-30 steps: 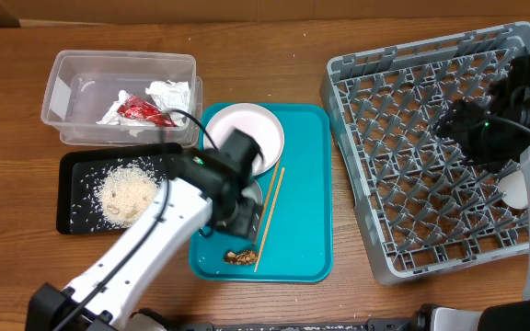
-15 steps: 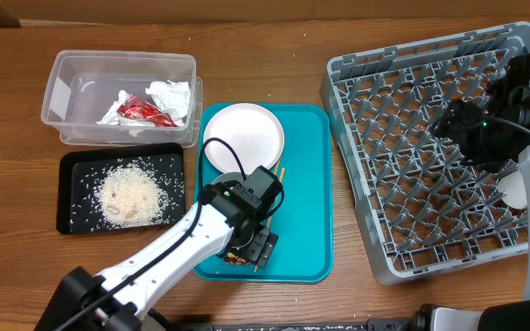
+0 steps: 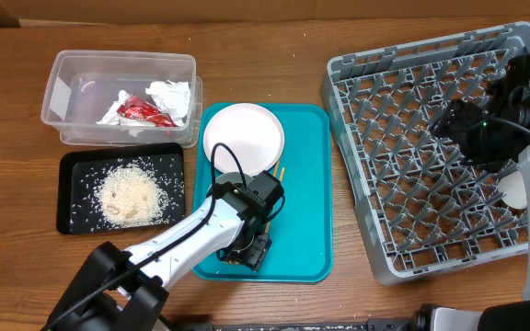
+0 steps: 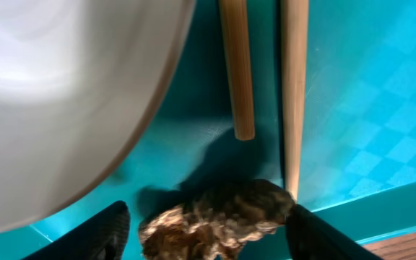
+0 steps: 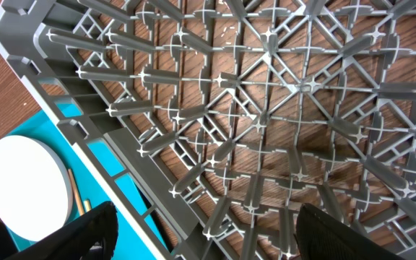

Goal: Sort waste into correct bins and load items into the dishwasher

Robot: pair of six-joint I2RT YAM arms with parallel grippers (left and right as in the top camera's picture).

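Left gripper point(image 4: 206, 232): jaws spread, straddling the brown food scrap point(image 4: 215, 217), which lies on the teal tray point(image 4: 367, 108) right between the fingertips. Cannot tell whether the pads touch it. The chopsticks point(image 4: 237, 65) end just ahead, and the longer one meets the scrap. White plate point(image 4: 56, 94) lies ahead, to one side. Right gripper point(image 5: 204, 235): spread, empty, above the grey dish rack point(image 5: 266, 94).

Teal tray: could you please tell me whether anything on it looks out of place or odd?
Yes: a brown food scrap lies on the teal tray close to its near rim, against the tip of one wooden chopstick. It is waste not yet sorted. The left gripper is open, with one finger on either side of it.
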